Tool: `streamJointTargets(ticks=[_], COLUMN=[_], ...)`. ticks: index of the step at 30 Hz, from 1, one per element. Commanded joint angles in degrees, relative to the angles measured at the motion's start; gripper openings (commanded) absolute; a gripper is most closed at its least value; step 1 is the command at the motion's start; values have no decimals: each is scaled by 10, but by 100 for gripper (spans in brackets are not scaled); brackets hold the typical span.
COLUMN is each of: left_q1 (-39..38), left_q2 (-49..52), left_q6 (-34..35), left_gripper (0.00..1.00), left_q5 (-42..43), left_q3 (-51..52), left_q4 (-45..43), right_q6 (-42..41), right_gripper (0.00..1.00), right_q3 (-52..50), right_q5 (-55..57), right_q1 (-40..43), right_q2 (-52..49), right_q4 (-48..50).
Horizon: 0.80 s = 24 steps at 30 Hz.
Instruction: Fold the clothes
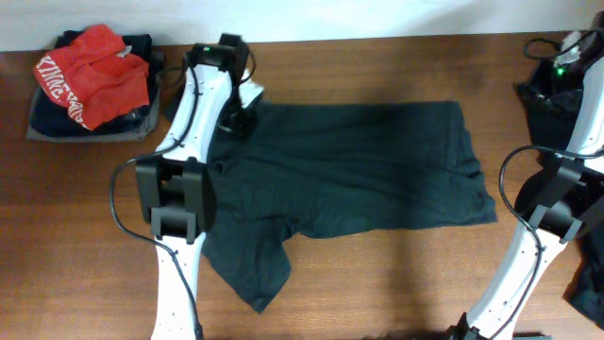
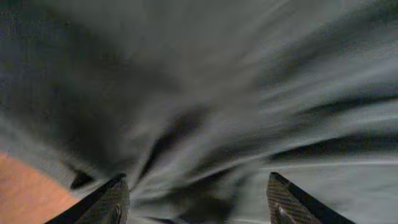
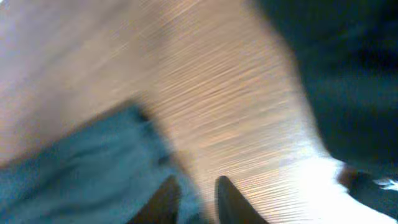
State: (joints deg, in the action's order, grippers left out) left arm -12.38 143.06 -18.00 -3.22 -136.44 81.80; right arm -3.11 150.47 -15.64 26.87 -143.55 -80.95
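Note:
A dark teal-grey T-shirt [image 1: 359, 170] lies spread across the middle of the wooden table, one sleeve trailing toward the front left. My left gripper [image 1: 233, 121] hovers over its back left corner near the collar. In the left wrist view it [image 2: 197, 177] is open, its fingers wide apart above creased teal cloth [image 2: 205, 93]. The right wrist view is blurred. There my right gripper [image 3: 196, 182] has its fingers a narrow gap apart over bare table, with the teal shirt's edge [image 3: 81, 168] just to its left. I see nothing held between them.
A stack of folded clothes with a red lettered garment [image 1: 94, 76] on top sits at the back left corner. A heap of dark clothes [image 1: 552, 104] lies at the back right, also dark in the right wrist view [image 3: 348, 81]. The right arm [image 1: 557, 189] rises along the right edge.

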Motion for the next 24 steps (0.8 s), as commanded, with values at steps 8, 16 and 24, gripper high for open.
streamJointTargets(ticks=[8,16,24], left_q1=[-29,-28,-28], left_q2=[-4,-4,-4], left_q6=[92,92,92], left_gripper=[99,99,99], left_q5=[92,92,92], left_q3=[-55,-55,-55], left_q4=[-12,-12,-12], right_q6=[68,19,11], right_gripper=[4,4,4], right_q3=[-81,-218,-265], right_q5=[-22,84,140], right_q1=[-132,-195,-196], right_q2=[-2,-2,-2], right_q4=[7,99,135])
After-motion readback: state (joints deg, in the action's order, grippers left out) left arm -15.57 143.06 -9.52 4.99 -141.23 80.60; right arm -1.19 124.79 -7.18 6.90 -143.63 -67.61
